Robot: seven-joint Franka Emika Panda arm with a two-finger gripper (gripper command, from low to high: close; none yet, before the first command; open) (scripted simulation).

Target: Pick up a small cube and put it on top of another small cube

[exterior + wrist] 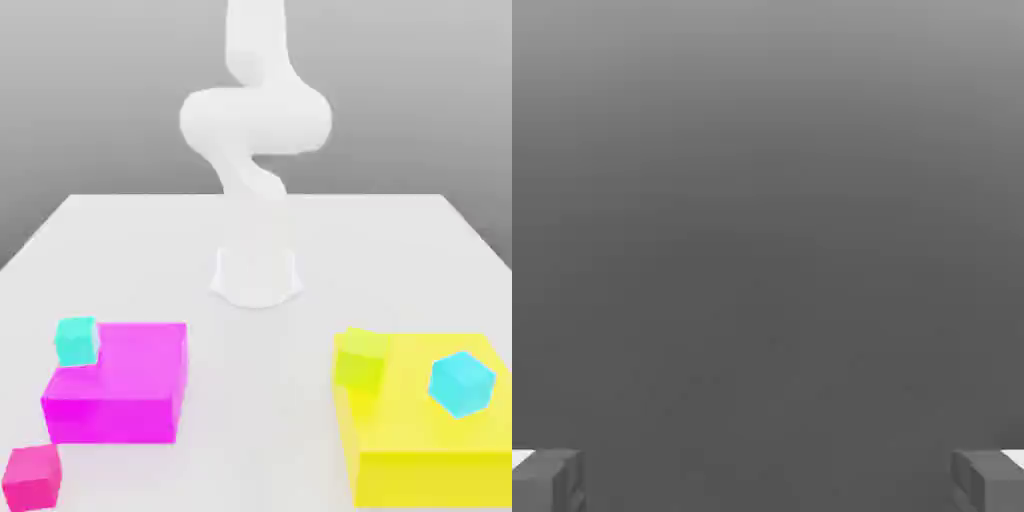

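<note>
The small magenta-pink cube (31,477) sits on the desk (260,400) at its near corner on the exterior view's left, beside the large magenta block (120,385). The tool (768,480) stands spread apart, holding nothing.

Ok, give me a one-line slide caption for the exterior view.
White robot arm behind two big blocks, magenta and yellow, with small cubes on them and a small pink cube on the table.

Small cube (32,476) on table (260,400), exterior view's left, before big block (120,385).
</note>
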